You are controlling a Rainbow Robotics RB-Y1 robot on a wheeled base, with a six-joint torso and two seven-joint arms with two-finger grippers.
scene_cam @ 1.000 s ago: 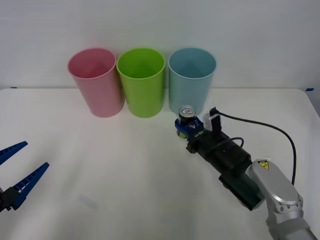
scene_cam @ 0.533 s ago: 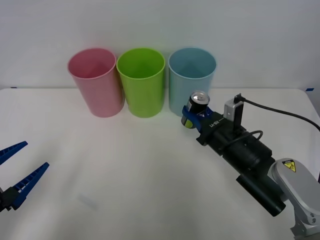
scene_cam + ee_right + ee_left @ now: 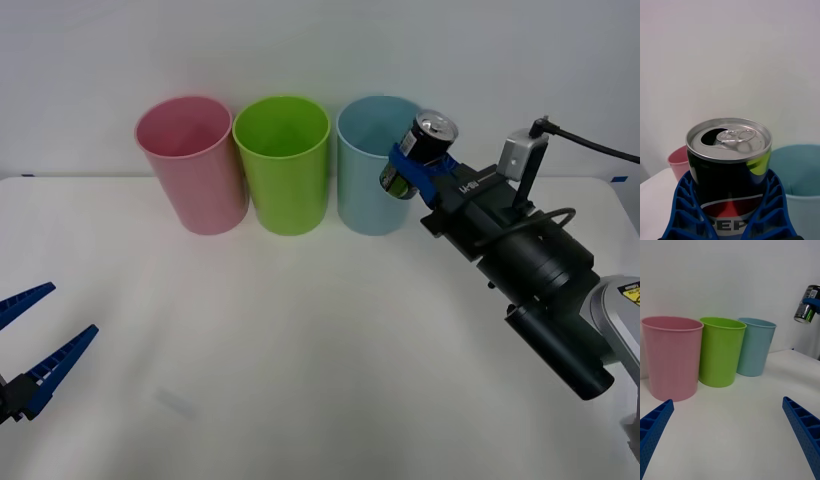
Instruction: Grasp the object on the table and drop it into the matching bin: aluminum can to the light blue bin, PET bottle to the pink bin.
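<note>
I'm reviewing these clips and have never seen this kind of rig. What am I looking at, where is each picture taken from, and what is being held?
This is a two-armed robot on a wheeled base, facing a white table. The wide picture comes from a camera above its arms. The two upright pictures come from cameras on its wrists, so each shows that arm's own blue fingers at the bottom.

Three tall bins stand in a row at the table's far side: the pink bin, a lime green bin and the light blue bin.

The right gripper holds a small black aluminum can, tilted, raised off the table beside the light blue bin's rim. The right wrist view shows its silver top close up.

The left gripper waits open, low at the robot's left.
</note>
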